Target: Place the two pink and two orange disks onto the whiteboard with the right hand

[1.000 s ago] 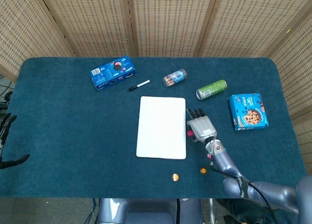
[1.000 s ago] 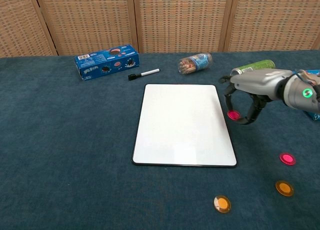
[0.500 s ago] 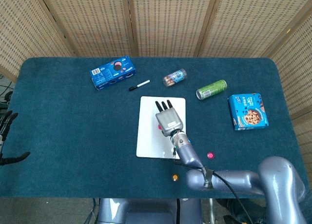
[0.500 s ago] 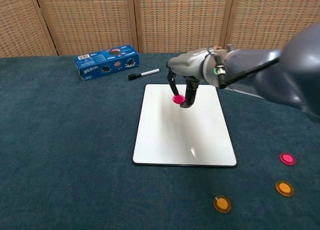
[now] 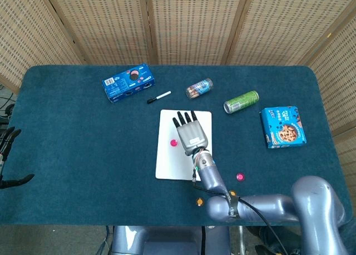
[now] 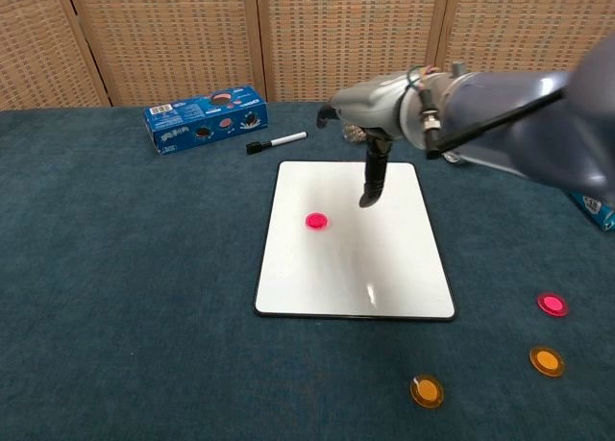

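Right hand empty over whiteboard; marker, can beyond.

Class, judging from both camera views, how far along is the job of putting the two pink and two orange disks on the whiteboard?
Done: one pink disk lies on the whiteboard. In hand: nothing; the right robot hand hangs above the board with fingers spread. Left: the second pink disk and both orange disks lie on the cloth off the board's near right corner. That makes one of four placed.
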Controlling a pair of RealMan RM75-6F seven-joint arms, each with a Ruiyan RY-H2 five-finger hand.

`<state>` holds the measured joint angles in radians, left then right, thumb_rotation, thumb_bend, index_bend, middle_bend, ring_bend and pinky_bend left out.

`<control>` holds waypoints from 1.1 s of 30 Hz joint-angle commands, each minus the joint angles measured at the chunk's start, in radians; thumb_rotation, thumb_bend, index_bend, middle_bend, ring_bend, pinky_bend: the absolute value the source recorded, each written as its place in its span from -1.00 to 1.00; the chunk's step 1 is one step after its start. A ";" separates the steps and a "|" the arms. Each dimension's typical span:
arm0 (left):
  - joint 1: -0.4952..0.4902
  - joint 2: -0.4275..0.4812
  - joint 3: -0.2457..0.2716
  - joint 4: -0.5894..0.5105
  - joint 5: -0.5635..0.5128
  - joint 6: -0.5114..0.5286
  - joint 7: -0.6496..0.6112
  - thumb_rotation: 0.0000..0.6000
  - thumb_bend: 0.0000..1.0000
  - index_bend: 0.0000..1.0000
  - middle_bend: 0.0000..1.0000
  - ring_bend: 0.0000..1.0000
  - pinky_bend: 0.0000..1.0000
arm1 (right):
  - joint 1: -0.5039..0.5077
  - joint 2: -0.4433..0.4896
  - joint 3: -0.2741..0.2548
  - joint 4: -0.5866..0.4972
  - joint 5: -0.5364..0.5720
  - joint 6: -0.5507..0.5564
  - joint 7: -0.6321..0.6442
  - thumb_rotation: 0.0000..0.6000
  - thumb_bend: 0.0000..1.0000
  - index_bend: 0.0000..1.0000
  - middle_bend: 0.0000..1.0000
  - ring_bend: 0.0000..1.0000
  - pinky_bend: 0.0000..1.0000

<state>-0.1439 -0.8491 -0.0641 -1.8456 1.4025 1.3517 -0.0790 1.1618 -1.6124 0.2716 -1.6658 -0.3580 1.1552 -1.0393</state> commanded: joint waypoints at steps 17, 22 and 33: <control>0.022 -0.012 0.025 -0.015 0.067 0.051 0.030 1.00 -1.00 -1.00 -1.00 -1.00 -1.00 | -0.475 0.310 -0.382 -0.078 -0.665 0.029 0.533 1.00 -0.38 -0.17 -1.00 -1.00 -1.00; 0.026 -0.015 0.029 -0.017 0.077 0.060 0.039 1.00 -1.00 -1.00 -1.00 -1.00 -1.00 | -0.518 0.297 -0.404 -0.037 -0.730 0.026 0.561 1.00 -0.38 -0.17 -1.00 -1.00 -1.00; 0.028 -0.020 0.030 -0.017 0.078 0.064 0.048 1.00 -1.00 -1.00 -1.00 -1.00 -1.00 | -0.577 0.247 -0.410 0.049 -0.815 0.019 0.590 1.00 -0.38 -0.17 -1.00 -1.00 -1.00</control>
<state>-0.1163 -0.8688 -0.0341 -1.8623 1.4800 1.4153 -0.0314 0.5899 -1.3600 -0.1367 -1.6238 -1.1674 1.1792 -0.4509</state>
